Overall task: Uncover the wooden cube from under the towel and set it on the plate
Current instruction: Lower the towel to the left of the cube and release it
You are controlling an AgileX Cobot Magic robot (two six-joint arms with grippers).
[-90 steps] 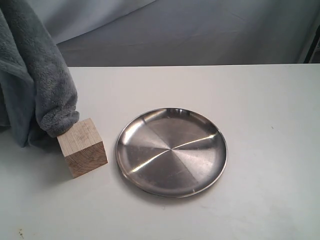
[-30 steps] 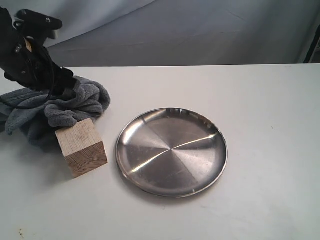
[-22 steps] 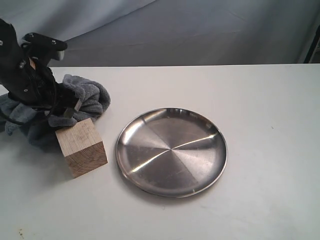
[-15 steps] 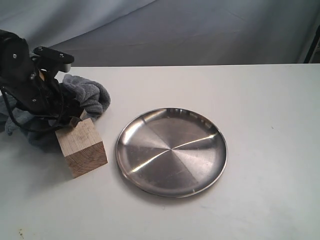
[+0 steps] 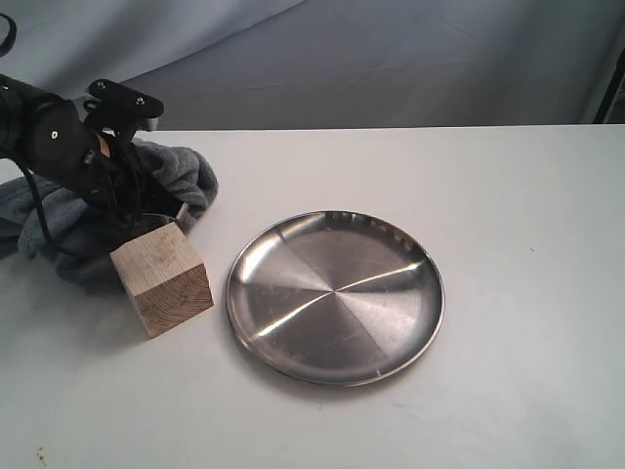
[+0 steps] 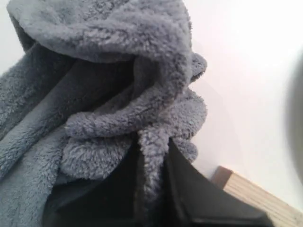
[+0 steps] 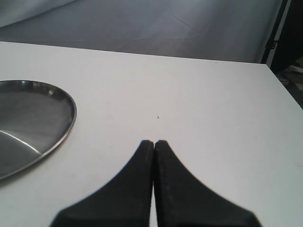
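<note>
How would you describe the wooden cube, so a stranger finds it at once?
Start at the round steel plate in the middle of the white table. Just left of it in the exterior view sits the wooden cube, before the crumpled grey towel. Only it is pale, sharp-edged and grained.

Plain white matte table (image 5: 508, 195) with a few tiny specks on it. Behind it hangs a grey-blue cloth backdrop (image 5: 391, 59) with soft creases. There's 1 dark upright strip (image 5: 613, 88) at the far right edge, can't tell what. Light is soft and even, shadows faint.
</note>
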